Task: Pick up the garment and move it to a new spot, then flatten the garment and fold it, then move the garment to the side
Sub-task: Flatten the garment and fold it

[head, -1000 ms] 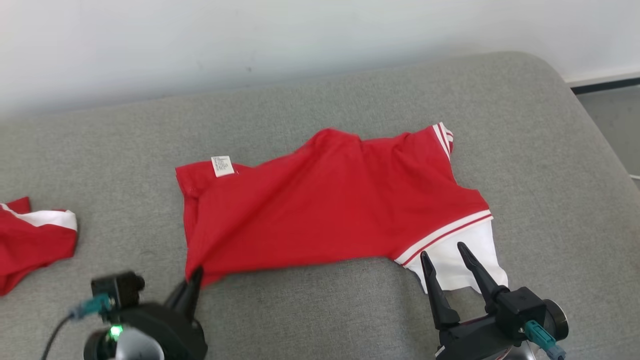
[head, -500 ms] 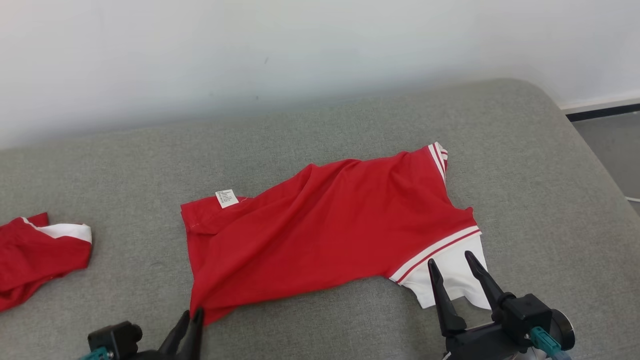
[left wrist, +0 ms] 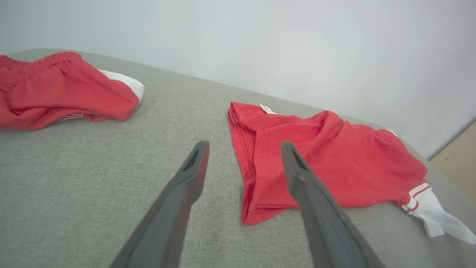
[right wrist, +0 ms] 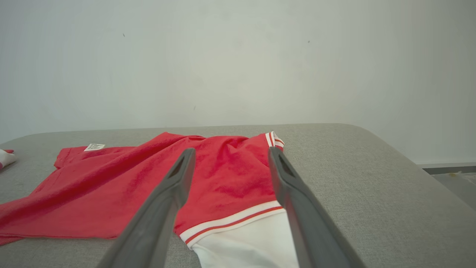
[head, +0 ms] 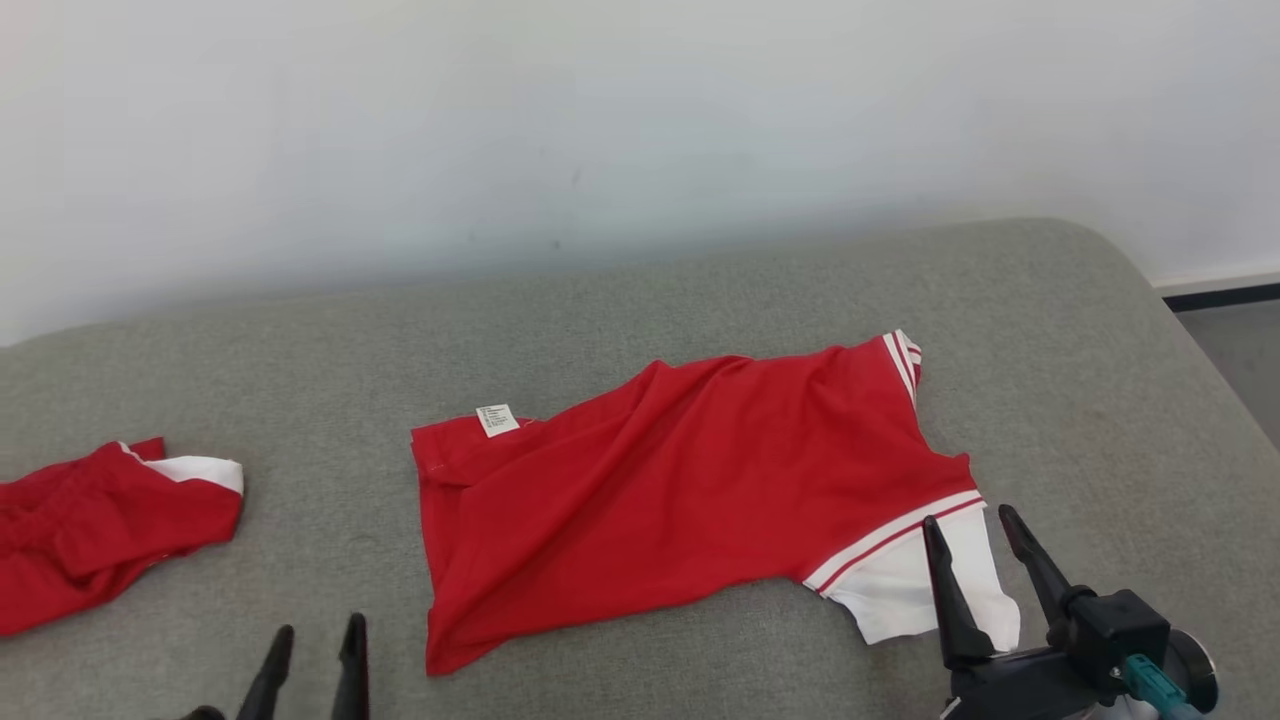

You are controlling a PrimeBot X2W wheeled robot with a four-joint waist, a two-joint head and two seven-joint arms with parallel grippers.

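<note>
The garment [head: 690,480] is a red shirt with white striped sleeves, lying spread and somewhat wrinkled on the grey cushion [head: 620,300]. A white label [head: 497,420] shows at its far left corner. My left gripper [head: 315,635] stands open just left of the shirt's near left corner, holding nothing; in the left wrist view that gripper [left wrist: 243,147] frames the red hem [left wrist: 256,178]. My right gripper [head: 972,523] is open at the white sleeve [head: 905,595] at the near right, nothing gripped. In the right wrist view the right gripper [right wrist: 230,152] hangs over the garment [right wrist: 219,175].
A second red garment [head: 100,525] with a white band lies bunched at the cushion's left edge, also in the left wrist view [left wrist: 63,93]. A pale wall [head: 600,120] rises behind. The cushion's rounded right edge drops to the floor [head: 1240,340].
My left gripper has let go of the shirt's near left corner and opened, and the corner now lies on the cushion. The head camera has tilted up, so the whole picture sits lower.
</note>
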